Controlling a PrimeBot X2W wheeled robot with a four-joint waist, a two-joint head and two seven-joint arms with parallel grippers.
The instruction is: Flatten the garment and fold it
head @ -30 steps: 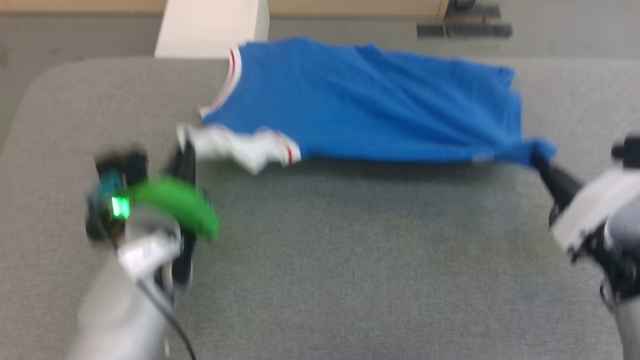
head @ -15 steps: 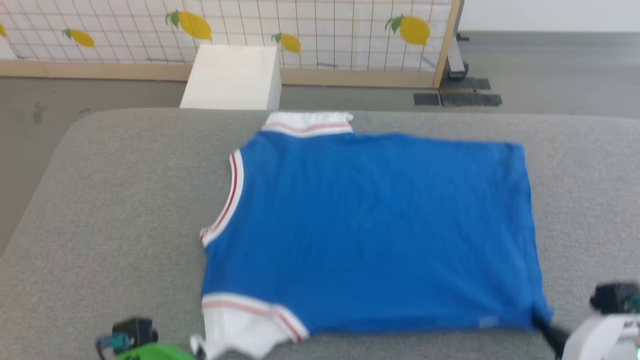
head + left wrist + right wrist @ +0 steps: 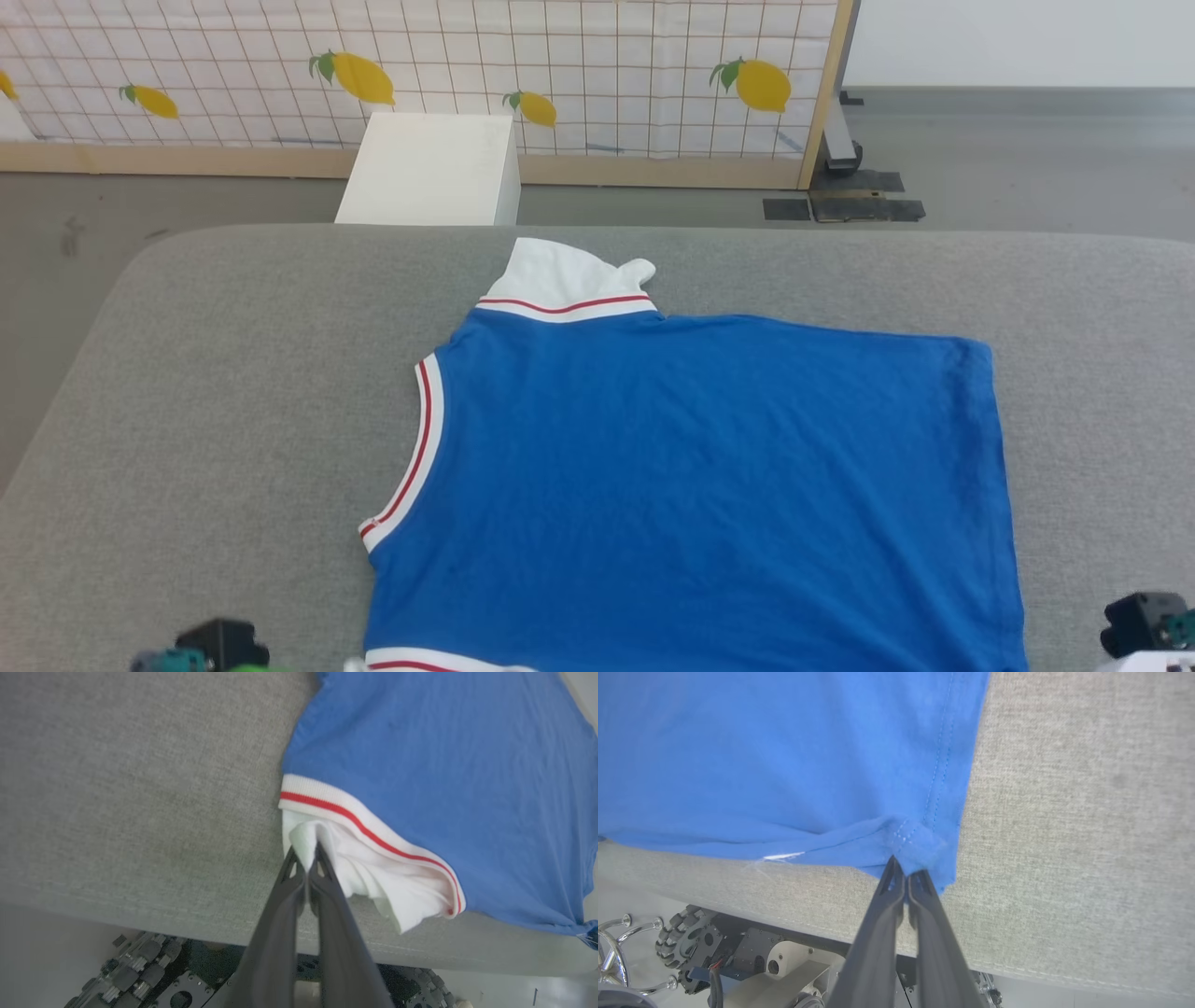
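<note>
The shirt (image 3: pixel 691 485) lies flat on the table (image 3: pixel 224 373) with its long axis running across: collar (image 3: pixel 411 448) toward the robot's left, hem toward its right. The left jaws are clamped on the near sleeve (image 3: pixel 373 877), and the right jaws are pinched on the near hem corner (image 3: pixel 920 844). The cloth stretches away from both, so each arm is equally near.
</note>
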